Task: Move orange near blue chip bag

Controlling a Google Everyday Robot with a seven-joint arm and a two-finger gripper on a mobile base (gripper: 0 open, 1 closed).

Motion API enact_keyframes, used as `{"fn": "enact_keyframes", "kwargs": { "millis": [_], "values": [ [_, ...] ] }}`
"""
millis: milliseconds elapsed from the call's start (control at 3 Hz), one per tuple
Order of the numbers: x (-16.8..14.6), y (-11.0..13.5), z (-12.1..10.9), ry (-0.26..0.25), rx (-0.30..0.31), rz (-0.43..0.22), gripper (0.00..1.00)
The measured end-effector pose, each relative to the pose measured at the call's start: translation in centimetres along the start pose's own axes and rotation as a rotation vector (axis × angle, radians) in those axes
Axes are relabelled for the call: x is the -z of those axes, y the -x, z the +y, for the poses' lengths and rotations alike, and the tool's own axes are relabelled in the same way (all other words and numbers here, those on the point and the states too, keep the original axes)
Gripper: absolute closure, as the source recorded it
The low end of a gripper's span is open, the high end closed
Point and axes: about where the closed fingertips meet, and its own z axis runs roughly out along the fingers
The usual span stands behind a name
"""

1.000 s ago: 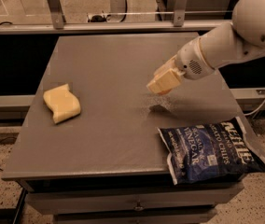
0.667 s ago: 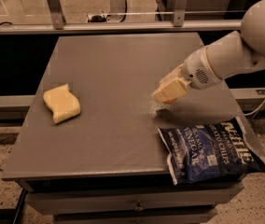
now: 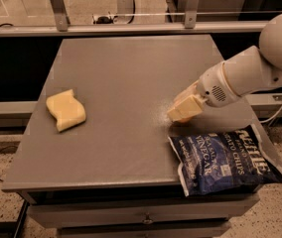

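The blue chip bag lies flat at the table's front right corner, partly over the edge. My gripper is low over the table just behind the bag's left end, on the white arm reaching in from the right. It is opening around the orange. The orange is mostly hidden, and only an orange-tinted sliver shows at the gripper's lower edge, close to the tabletop. No other orange lies on the table.
A pale yellow wavy sponge lies on the left side of the grey table. A metal rail runs behind the table. The table's front edge has a drawer below it.
My gripper has moved down and toward the table's front, from the middle right to just behind the chip bag's left end. The bag and the sponge have not moved.
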Motion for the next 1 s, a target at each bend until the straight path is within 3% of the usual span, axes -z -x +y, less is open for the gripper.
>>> {"fn": "enact_keyframes", "kwargs": {
  "millis": [667,1000],
  "values": [
    [0.10,-1.15,0.48,0.001,-0.020,0.014,0.15],
    [0.40,-1.49,0.48,-0.004,-0.025,0.018,0.00]
  ]
}}
